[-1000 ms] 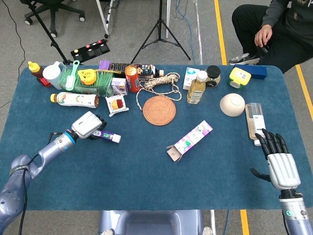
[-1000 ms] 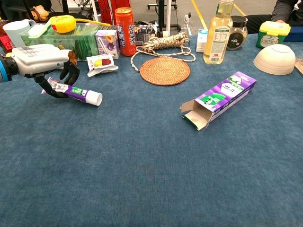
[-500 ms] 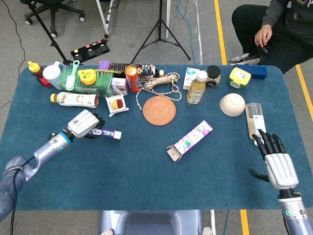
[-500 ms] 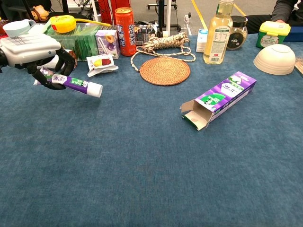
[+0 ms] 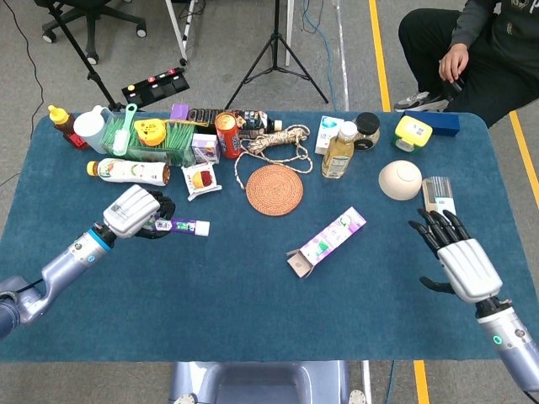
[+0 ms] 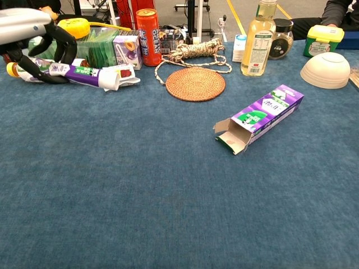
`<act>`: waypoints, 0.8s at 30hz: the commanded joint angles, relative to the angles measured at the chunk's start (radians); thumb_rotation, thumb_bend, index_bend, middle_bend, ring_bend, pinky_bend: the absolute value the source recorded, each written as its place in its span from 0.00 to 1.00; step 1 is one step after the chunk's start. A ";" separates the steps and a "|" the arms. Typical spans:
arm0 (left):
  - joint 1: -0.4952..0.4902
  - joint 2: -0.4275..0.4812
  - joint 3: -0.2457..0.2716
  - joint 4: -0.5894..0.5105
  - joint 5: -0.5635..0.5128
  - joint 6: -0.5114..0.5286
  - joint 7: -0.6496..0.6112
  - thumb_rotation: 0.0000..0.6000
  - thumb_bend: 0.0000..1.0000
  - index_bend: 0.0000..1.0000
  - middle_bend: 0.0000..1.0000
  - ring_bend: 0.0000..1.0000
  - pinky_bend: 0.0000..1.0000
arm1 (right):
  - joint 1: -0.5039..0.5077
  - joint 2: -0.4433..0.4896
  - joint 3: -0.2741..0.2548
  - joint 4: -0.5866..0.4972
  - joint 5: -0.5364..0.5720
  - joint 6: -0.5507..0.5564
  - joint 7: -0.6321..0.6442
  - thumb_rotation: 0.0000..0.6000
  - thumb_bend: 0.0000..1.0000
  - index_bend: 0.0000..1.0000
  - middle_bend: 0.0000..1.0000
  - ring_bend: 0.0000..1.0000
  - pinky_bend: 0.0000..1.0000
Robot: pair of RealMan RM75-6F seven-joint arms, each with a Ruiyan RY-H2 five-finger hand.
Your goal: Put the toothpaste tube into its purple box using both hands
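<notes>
a soft tube and a light box

the left robot hand (image 5: 130, 211) holds the toothpaste tube (image 6: 84, 75) by its back end, with its fingers (image 6: 60, 42) curled around it. the tube looks lifted off the blue desk (image 5: 253, 303) and lies almost flat, with its white cap pointing toward the middle of the desk. the purple box (image 5: 328, 241) lies on its side near the middle, well apart from the tube. its open flaps face the front of the desk.

the right robot hand (image 5: 455, 257) holds nothing. its fingers are spread, and it is well to the right of the box, not touching it.

the tube is likely light and squishy, so a hard squeeze could bend it or push paste out. the stiff cap end should go in first. holding it near the back looks good.

the box is thin card, light and easy to crush or push away. the right hand should probably hold its long sides, near the closed end, softly, and keep the mouth open.
</notes>
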State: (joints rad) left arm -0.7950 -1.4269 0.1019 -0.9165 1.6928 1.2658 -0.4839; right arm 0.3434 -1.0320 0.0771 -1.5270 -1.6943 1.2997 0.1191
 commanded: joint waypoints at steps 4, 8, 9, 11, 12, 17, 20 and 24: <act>0.011 0.201 -0.050 -0.323 -0.076 -0.054 0.130 1.00 0.43 0.70 0.61 0.53 0.76 | 0.174 0.005 -0.015 0.119 -0.101 -0.167 0.197 1.00 0.00 0.12 0.05 0.00 0.09; 0.017 0.257 -0.069 -0.411 -0.096 -0.064 0.184 1.00 0.43 0.70 0.61 0.53 0.76 | 0.239 -0.026 -0.013 0.139 -0.103 -0.241 0.191 1.00 0.00 0.12 0.05 0.00 0.10; 0.018 0.266 -0.073 -0.424 -0.099 -0.065 0.191 1.00 0.43 0.70 0.61 0.53 0.76 | 0.250 -0.033 -0.012 0.141 -0.100 -0.256 0.186 1.00 0.00 0.12 0.05 0.00 0.10; 0.021 0.286 -0.080 -0.451 -0.103 -0.067 0.208 1.00 0.43 0.70 0.61 0.53 0.76 | 0.278 -0.052 -0.009 0.145 -0.090 -0.297 0.171 1.00 0.00 0.12 0.05 0.00 0.11; 0.023 0.296 -0.084 -0.465 -0.106 -0.068 0.218 1.00 0.43 0.70 0.61 0.53 0.76 | 0.293 -0.065 -0.008 0.150 -0.085 -0.319 0.160 1.00 0.00 0.12 0.05 0.00 0.11; 0.030 0.337 -0.097 -0.522 -0.115 -0.080 0.240 1.00 0.42 0.70 0.61 0.53 0.76 | 0.353 -0.123 -0.006 0.179 -0.052 -0.415 0.116 1.00 0.00 0.11 0.05 0.00 0.12; 0.032 0.355 -0.105 -0.535 -0.110 -0.079 0.277 1.00 0.42 0.70 0.61 0.53 0.76 | 0.384 -0.155 -0.007 0.204 -0.041 -0.464 0.075 1.00 0.00 0.11 0.05 0.00 0.12; 0.036 0.367 -0.110 -0.567 -0.118 -0.096 0.296 1.00 0.42 0.70 0.61 0.53 0.76 | 0.419 -0.201 -0.004 0.244 -0.028 -0.507 0.003 1.00 0.00 0.11 0.05 0.00 0.12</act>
State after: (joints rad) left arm -0.7617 -1.0695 -0.0034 -1.4639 1.5799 1.1815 -0.1836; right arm 0.7404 -1.2069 0.0708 -1.3055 -1.7336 0.8171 0.1541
